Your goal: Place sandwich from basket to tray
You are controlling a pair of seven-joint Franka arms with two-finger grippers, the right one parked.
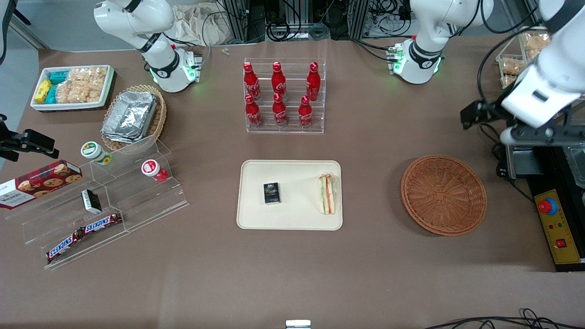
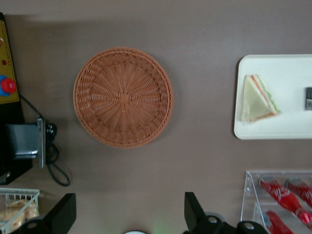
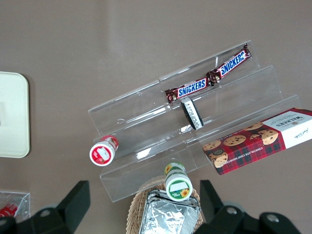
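Note:
The sandwich [image 1: 326,194] lies on the cream tray [image 1: 256,214] at the tray's end nearest the basket, and shows in the left wrist view [image 2: 258,97] on the tray [image 2: 273,129]. The reddish-brown wicker basket [image 1: 443,194] sits on the table toward the working arm's end with nothing in it, and also shows in the left wrist view [image 2: 123,96]. My left gripper [image 1: 475,115] hangs high above the table, farther from the front camera than the basket. It is open [image 2: 129,214] and holds nothing.
A small black box [image 1: 271,193] lies on the tray beside the sandwich. A clear rack of red cola bottles [image 1: 284,96] stands farther back. A yellow control box with a red button [image 1: 555,224] sits beside the basket. Clear stepped shelves with snacks [image 1: 100,205] stand toward the parked arm's end.

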